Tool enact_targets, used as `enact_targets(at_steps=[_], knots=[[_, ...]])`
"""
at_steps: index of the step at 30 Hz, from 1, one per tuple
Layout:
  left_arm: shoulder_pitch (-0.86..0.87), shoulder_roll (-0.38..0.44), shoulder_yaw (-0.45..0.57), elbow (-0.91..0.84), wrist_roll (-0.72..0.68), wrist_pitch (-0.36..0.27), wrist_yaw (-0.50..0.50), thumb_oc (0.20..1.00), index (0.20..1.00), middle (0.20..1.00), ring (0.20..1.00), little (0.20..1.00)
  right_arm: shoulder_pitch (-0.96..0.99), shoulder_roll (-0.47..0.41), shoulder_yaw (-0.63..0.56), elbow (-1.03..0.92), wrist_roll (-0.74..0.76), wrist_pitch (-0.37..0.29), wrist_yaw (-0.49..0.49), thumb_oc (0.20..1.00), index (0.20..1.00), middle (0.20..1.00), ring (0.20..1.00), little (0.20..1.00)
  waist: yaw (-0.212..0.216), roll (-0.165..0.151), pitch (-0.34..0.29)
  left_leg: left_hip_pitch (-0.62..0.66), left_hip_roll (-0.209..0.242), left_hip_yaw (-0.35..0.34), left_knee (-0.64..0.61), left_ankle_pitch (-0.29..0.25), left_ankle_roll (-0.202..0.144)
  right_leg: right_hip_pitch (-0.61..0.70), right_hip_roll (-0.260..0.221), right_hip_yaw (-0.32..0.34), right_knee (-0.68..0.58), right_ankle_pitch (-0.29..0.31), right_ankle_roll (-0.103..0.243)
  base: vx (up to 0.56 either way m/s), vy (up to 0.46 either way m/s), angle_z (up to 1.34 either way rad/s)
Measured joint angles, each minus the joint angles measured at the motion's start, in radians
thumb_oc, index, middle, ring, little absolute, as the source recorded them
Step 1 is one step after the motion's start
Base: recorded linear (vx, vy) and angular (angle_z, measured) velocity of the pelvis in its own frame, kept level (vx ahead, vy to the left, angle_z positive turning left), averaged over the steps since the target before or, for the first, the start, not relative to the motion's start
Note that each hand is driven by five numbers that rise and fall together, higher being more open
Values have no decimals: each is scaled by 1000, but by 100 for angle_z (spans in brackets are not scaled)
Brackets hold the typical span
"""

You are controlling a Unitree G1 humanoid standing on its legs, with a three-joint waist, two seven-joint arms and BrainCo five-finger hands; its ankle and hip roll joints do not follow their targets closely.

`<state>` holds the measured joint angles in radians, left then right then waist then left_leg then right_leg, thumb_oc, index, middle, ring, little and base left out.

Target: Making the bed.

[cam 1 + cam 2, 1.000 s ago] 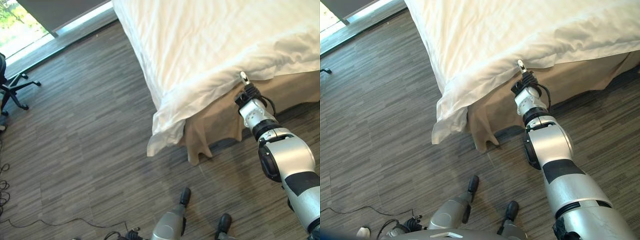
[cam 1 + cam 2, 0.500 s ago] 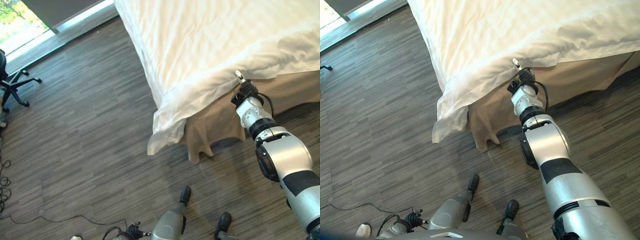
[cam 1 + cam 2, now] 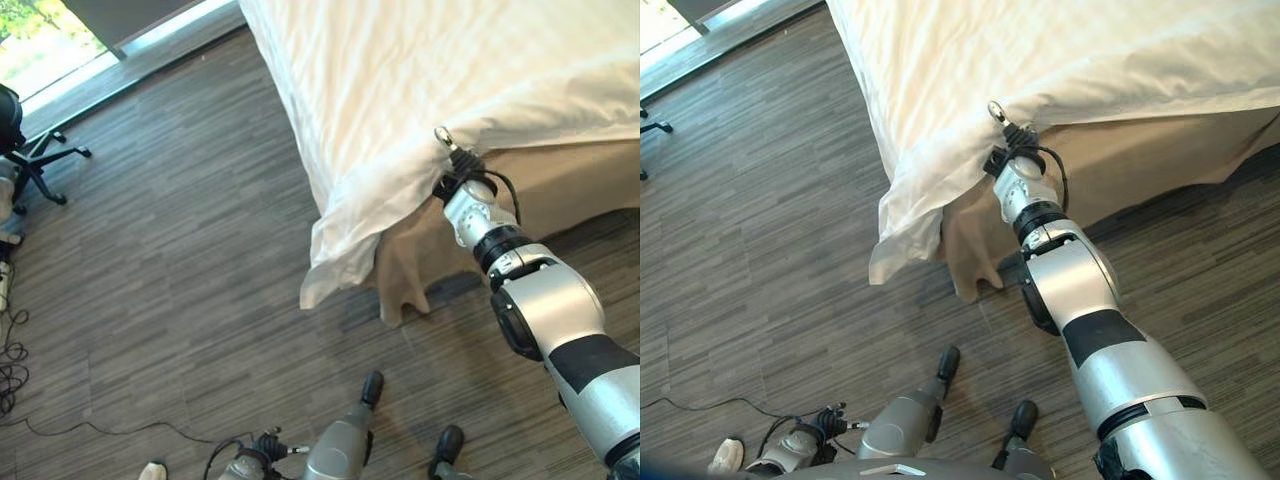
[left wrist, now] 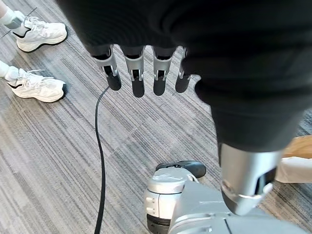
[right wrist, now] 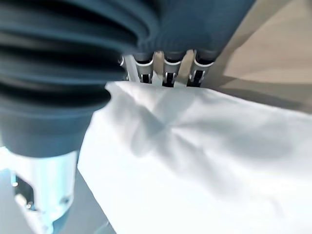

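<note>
Hanging duvet: white, it covered the bed and drooped over the corner toward the wood-look floor, its lowest fold just off the boards.
Bed skirt: tan cloth showed beneath the duvet edge at the corner and along the near side.
Right hand: it sat at the duvet's lower edge near the corner; in the right wrist view its fingers ran behind the white cloth, so its grasp could not be told.
Left hand: fingers relaxed and straight, holding nothing, well above the floor.
Office chair: stood by the window, well apart from the bed.
Person: white sneakers on the floor.
</note>
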<state>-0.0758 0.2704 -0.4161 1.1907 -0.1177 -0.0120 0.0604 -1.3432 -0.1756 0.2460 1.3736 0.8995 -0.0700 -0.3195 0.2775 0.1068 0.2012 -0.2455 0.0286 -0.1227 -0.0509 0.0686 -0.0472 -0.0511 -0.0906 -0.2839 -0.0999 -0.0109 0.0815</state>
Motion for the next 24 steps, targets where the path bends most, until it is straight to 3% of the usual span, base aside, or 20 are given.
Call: enact_targets(at_steps=[5,6,7,12,20,24], knots=[[0,0,1,1,-36,1,7,1000,1000,1000,1000,1000,0,1,9,-16,-16,0,-2,1000,1000,1000,1000,1000,0,-12,9,0,1,0,0,0,0,0,1,0,0,1,-1,0,0,0],[0,0,1,1,-36,1,8,1000,1000,1000,1000,1000,0,0,8,-14,-29,1,-2,329,329,329,329,329,-1,-13,12,0,1,0,0,0,0,-1,1,0,0,1,-1,0,0,0],[0,0,1,1,-36,1,10,1000,1000,1000,1000,1000,1,-1,6,-9,-37,3,-2,200,200,200,200,200,-1,-13,16,0,0,-1,0,0,0,0,1,-2,0,1,-1,0,12,3],[12,0,1,-1,-37,1,10,1000,1000,1000,1000,1000,28,-46,-5,20,-76,21,-1,200,200,200,200,200,-1,-13,28,0,-2,-2,0,0,0,0,-2,-8,0,1,-2,-1,3,1],[41,-1,1,-9,-36,1,8,1000,1000,1000,1000,1000,110,-48,-54,19,-113,35,22,200,200,200,200,200,5,-7,31,2,-6,-1,1,0,0,2,-8,-9,0,3,-4,-3,1,0],[45,-3,1,-18,-33,2,2,1000,1000,1000,1000,1000,227,-125,-133,-19,-110,16,66,200,200,200,200,200,7,-5,31,5,-10,-3,1,1,1,2,-11,-12,0,3,-4,-30,20,5]])
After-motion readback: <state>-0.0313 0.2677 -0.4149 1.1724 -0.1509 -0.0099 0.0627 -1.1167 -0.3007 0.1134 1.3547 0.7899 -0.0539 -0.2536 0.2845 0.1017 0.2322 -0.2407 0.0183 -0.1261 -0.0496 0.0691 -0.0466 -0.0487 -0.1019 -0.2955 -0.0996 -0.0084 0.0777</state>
